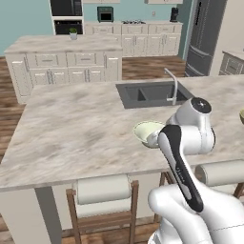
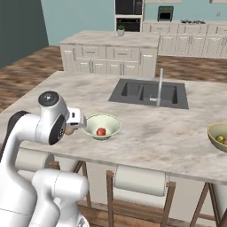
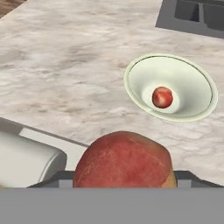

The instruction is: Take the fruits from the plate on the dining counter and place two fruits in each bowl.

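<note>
Teal walls (image 1: 28, 19) back cream-white cabinets (image 1: 143, 38), a white-fronted island (image 1: 66, 64) stands on dark wood plank floor (image 1: 9, 102), and wooden stools (image 1: 102, 202) line the near edge.

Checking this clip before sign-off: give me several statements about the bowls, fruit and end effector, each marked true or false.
1. The pale bowl holds one red fruit. True.
2. The end effector is empty. False: a reddish apple-like fruit sits in it.
3. The held fruit is already inside the pale bowl. False: it is beside the bowl, over the dining counter.
4. The tan bowl near the right edge of the right base view has fruit in it. True.
5. The pale bowl sits in the sink. False: it is on the counter.
</note>
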